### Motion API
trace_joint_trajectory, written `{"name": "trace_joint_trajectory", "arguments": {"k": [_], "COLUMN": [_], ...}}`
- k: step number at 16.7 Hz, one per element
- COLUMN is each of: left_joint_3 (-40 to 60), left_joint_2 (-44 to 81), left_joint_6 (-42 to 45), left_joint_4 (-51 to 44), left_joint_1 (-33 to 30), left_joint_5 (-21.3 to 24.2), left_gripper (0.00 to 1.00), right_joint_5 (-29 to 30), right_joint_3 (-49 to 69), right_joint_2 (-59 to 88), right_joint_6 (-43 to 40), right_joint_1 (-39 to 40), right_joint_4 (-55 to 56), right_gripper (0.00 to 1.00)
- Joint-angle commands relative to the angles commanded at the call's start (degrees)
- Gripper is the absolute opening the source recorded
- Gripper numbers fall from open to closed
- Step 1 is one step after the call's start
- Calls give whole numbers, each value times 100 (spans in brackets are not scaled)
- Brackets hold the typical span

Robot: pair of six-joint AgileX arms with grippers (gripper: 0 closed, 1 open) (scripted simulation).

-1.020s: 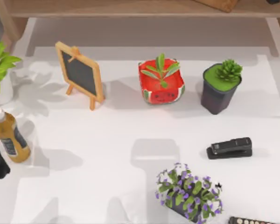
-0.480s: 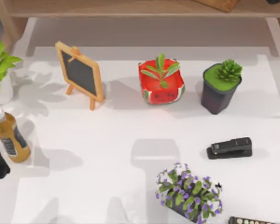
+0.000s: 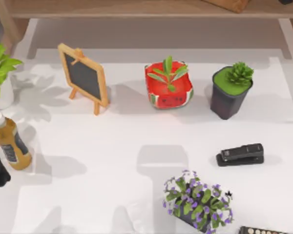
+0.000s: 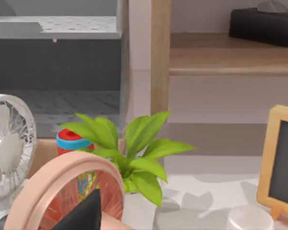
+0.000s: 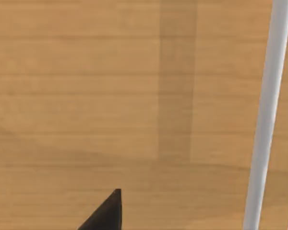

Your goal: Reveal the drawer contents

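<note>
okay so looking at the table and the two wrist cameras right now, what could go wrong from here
1. The right wrist view faces a light wooden panel with a pale vertical bar very near; a slight misjudgement might scrape the wood instead of catching the bar.
2. The left wrist view sits low beside the leafy green plant in a white pot and the amber bottle with a white cap; a left-arm sweep could topple them.

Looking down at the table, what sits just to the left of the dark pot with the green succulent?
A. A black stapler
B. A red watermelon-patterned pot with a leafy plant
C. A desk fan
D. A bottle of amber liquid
B: in the top view the watermelon-patterned pot stands just left of the dark succulent pot, while the stapler lies nearer the camera and the bottle is at the far left edge.
</note>
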Motion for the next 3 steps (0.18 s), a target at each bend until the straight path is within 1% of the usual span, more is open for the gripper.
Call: {"name": "trace_joint_trajectory", "arguments": {"k": [3], "left_joint_3": [0], "left_joint_2": [0], "left_joint_6": [0], "left_joint_4": [0], "left_joint_1": [0], "left_joint_5": [0], "left_gripper": [100], "right_joint_5": [0], "right_joint_3": [0], "right_joint_2": [0], "right_joint_6": [0], "right_joint_1": [0], "right_joint_4": [0], "right_gripper": [100]}}
